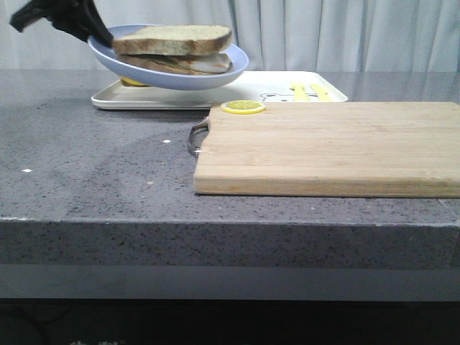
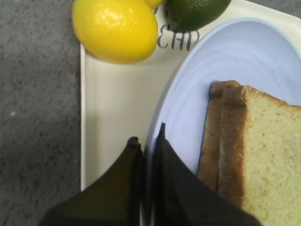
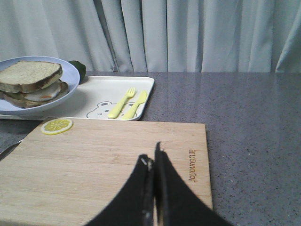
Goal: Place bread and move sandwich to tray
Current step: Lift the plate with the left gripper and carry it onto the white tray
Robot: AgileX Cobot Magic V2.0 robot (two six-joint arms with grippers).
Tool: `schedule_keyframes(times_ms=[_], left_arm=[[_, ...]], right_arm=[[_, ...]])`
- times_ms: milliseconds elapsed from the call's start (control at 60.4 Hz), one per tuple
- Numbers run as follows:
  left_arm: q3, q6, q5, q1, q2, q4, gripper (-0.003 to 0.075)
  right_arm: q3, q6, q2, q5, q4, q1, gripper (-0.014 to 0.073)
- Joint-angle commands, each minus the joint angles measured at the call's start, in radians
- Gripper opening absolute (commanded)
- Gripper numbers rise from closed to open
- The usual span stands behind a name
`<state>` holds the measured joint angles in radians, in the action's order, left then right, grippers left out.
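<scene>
The bread is already stacked: the sandwich (image 1: 172,49), two slices with egg between, sits on its pale blue plate (image 1: 208,77). So the step in hand is carrying the plate to the tray.

The left tool (image 2: 146,139) is clenched on the plate's rim, one finger over it and one under. The plate hangs in the air, tilted, above the left end of the white tray (image 1: 244,92), which lies along the counter's far edge.

A lemon (image 2: 115,30) and a lime (image 2: 195,12) sit at that end of the tray, and a yellow fork (image 3: 122,102) and knife (image 3: 136,103) lie near its other end.

The right tool (image 3: 154,157) hovers closed and empty above the wooden cutting board (image 1: 330,147), which carries a lemon slice (image 1: 243,107) at its far left corner.

Next the plate should be levelled and lowered onto the bare middle of the tray, clear of fruit and cutlery, before the grip lets go. Any more tilt could slide the top slice off.
</scene>
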<state>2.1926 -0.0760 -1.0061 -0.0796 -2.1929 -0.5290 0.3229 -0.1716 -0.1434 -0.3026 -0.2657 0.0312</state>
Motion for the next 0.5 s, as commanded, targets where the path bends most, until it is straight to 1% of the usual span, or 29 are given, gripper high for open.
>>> schedule_keyframes(times_ms=[0, 116, 182, 430, 480], left_arm=[[0.155, 0.015, 0.044, -0.018, -0.012, -0.092, -0.0020], [0.274, 0.015, 0.028, -0.023, -0.105, -0.092, -0.0020], [0.313, 0.015, 0.017, -0.028, -0.140, -0.092, -0.0020], [0.332, 0.011, 0.004, -0.033, -0.197, -0.127, -0.0020], [0.331, -0.023, -0.009, -0.034, -0.201, -0.146, -0.0020]], right_arm=[[0.027, -0.003, -0.009, 0.077, -0.008, -0.006, -0.0057], [0.027, -0.003, -0.009, 0.077, -0.008, -0.006, -0.0057], [0.027, -0.003, -0.009, 0.077, -0.008, -0.006, -0.0057], [0.027, -0.003, -0.009, 0.077, -0.008, -0.006, -0.0057], [0.027, -0.003, -0.009, 0.077, -0.008, -0.006, -0.0057]])
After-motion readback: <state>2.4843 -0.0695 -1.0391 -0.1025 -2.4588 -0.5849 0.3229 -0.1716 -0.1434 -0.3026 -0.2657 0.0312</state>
